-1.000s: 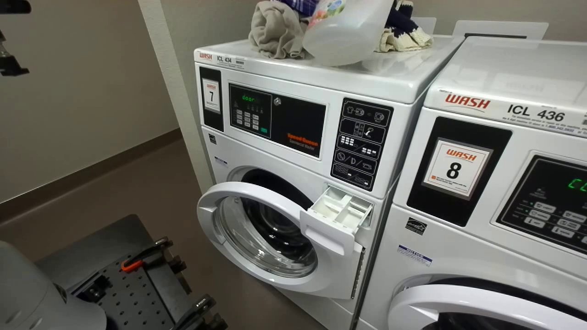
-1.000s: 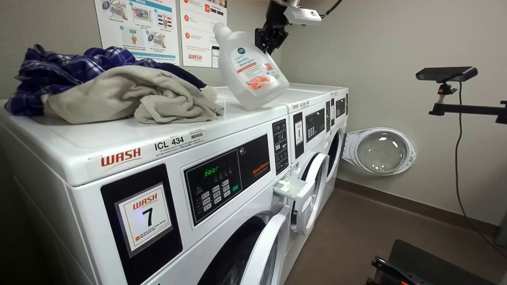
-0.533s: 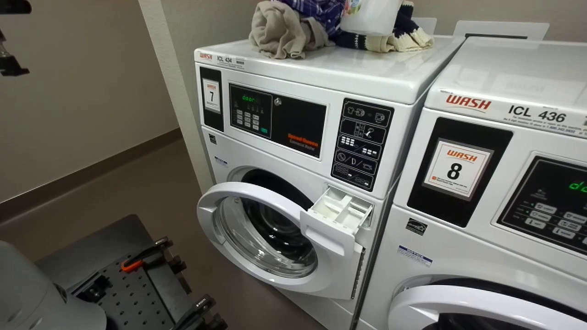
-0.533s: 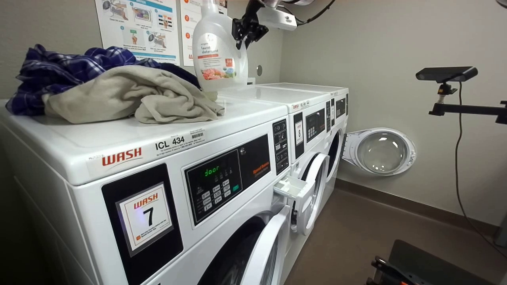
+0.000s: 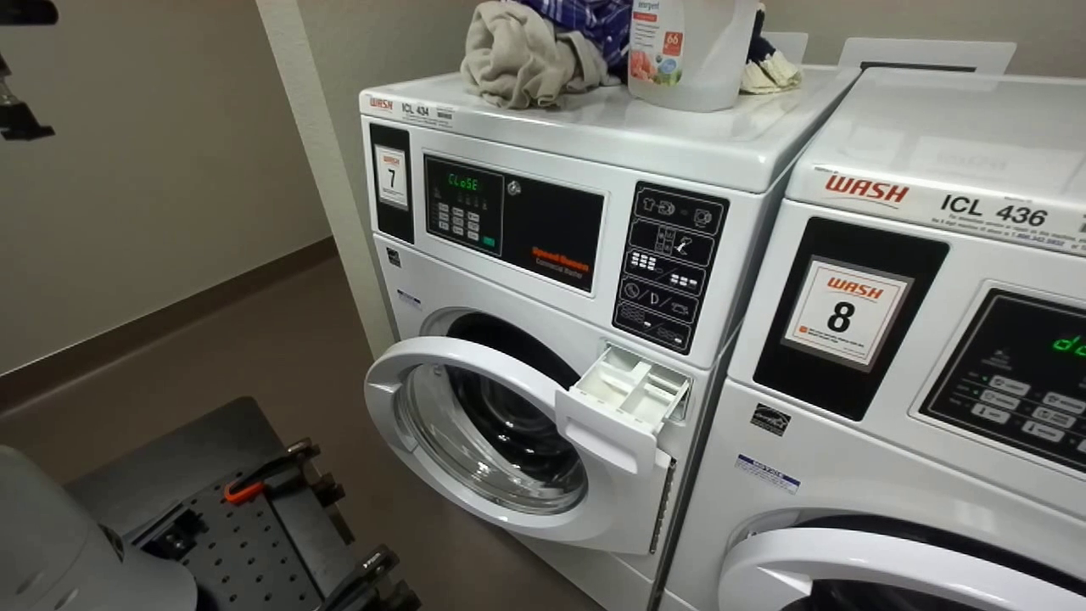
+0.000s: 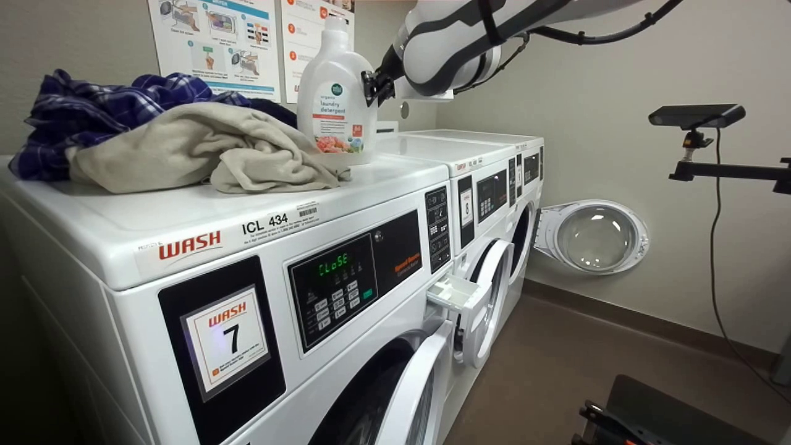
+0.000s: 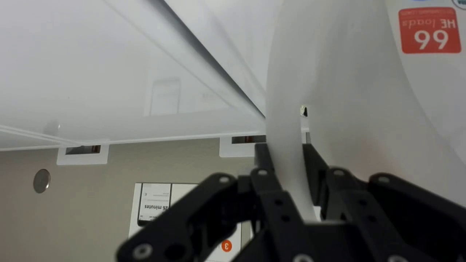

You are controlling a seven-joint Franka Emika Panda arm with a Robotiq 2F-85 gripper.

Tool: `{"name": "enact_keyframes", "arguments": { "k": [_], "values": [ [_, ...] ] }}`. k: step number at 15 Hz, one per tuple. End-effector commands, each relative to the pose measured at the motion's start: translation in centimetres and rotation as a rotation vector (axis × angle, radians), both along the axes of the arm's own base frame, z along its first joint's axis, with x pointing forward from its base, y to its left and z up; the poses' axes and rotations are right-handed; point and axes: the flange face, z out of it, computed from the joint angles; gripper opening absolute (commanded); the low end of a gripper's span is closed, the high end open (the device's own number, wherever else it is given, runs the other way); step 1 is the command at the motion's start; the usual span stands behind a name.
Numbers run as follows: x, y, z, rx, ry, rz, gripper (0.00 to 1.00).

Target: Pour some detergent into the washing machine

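The detergent bottle, also in an exterior view and the wrist view, is upright on top of the washing machine. Its label has a green circle, orange-red patch and pink flowers. My gripper is at its handle side; in the wrist view the fingers press both sides of the handle. The white washing machine, marked ICL 434, has its porthole door open. Its detergent drawer is pulled out, also seen in an exterior view.
Beige cloth and blue plaid clothes lie beside the bottle on the washer top. A neighbouring washer marked ICL 436 stands alongside with its door open. A dark cart plate with clamps stands in front.
The bottle was tilted over the washer's front part, then upright in the air further back. It has come down onto the washer top, with the arm lower. The display went from "door" to "CLoSE".
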Motion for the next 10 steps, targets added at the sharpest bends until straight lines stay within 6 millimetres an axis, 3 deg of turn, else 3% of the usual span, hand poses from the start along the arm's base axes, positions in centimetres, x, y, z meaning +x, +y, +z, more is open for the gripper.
{"name": "enact_keyframes", "arguments": {
  "k": [1,4,7,10],
  "values": [
    [-3.1,0.6,-0.7,0.02,-0.02,-0.006,0.55],
    [-4.1,1.1,-0.5,0.026,0.008,-0.007,0.75],
    [-4.9,1.7,1.0,0.019,0.019,-0.001,0.97],
    [-5.9,2.4,3.8,-0.003,0.049,0.007,1.0]
  ]
}}
